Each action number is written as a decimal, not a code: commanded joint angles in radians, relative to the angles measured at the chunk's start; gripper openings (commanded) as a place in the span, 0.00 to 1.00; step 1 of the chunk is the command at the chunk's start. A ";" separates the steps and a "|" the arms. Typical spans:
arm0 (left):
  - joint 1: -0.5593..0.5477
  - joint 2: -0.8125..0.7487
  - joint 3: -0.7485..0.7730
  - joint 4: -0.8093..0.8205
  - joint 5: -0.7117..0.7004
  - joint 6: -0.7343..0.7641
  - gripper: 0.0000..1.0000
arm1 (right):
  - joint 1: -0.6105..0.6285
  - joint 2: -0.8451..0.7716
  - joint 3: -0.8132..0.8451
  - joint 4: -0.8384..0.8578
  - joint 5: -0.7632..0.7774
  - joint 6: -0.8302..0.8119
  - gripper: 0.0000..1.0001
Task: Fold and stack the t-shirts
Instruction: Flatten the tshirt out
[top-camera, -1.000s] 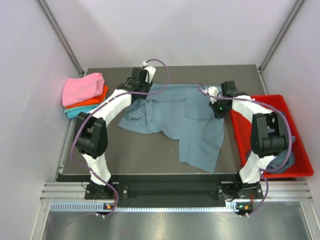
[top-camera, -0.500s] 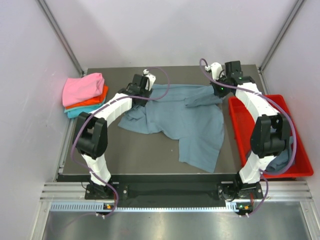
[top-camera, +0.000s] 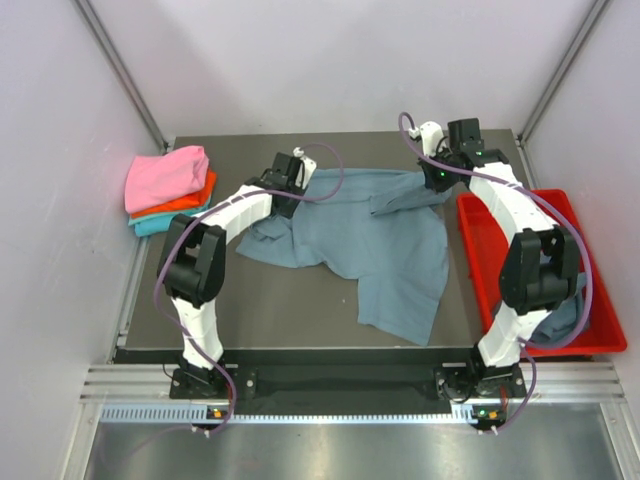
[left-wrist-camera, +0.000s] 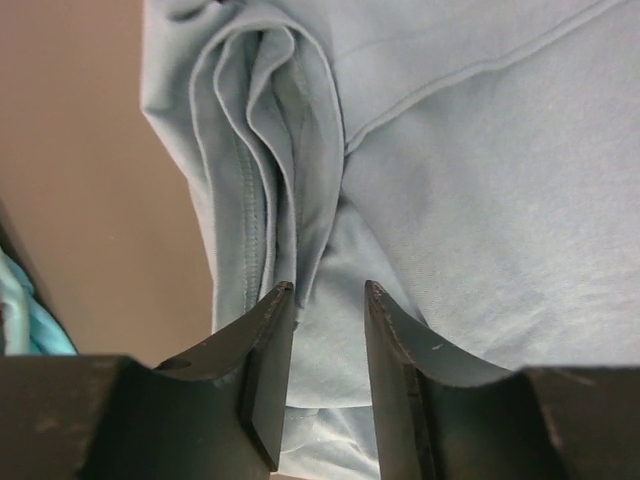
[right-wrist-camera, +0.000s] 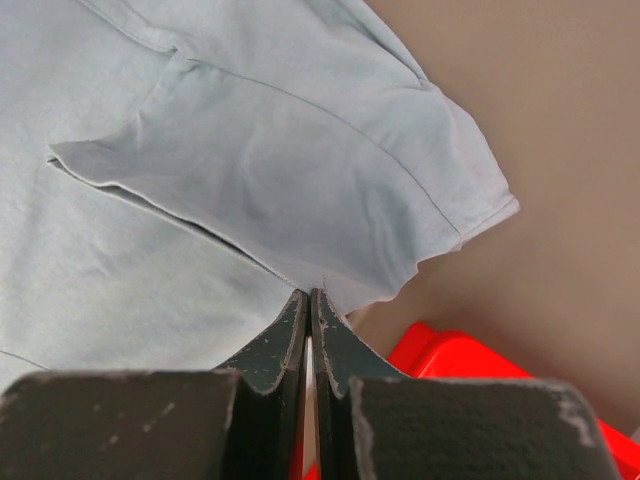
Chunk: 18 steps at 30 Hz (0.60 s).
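Observation:
A slate blue-grey t-shirt (top-camera: 380, 240) lies spread and rumpled on the dark table. My right gripper (top-camera: 438, 185) is shut on the hem of its right sleeve (right-wrist-camera: 400, 180), with the jaws (right-wrist-camera: 309, 293) pinched together on the cloth edge at the back right. My left gripper (top-camera: 287, 190) is open above the bunched left sleeve folds (left-wrist-camera: 270, 150). Its fingertips (left-wrist-camera: 325, 290) have a clear gap between them, with cloth below. A folded stack sits at the back left, with a pink shirt (top-camera: 165, 175) on top, then an orange one (top-camera: 190, 200), then a teal one (top-camera: 150, 225).
A shallow red tray (top-camera: 500, 240) stands at the right table edge, right next to my right gripper, and its corner shows in the right wrist view (right-wrist-camera: 450, 360). Another blue-grey shirt (top-camera: 570, 320) lies in its near end. Grey walls enclose the table.
My right gripper has pulled the sleeve from the middle of the shirt out to the back right, lifting it into a raised fold. My left gripper has shifted slightly nearer over the left sleeve.

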 joint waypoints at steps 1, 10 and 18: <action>0.005 0.005 0.027 -0.008 0.001 0.007 0.41 | 0.014 0.004 0.048 0.009 -0.013 0.013 0.00; 0.013 0.011 -0.024 0.011 -0.035 0.028 0.43 | 0.015 0.013 0.047 0.015 -0.018 0.015 0.00; 0.033 0.023 -0.062 0.022 -0.039 0.040 0.42 | 0.014 0.020 0.053 0.018 -0.018 0.021 0.00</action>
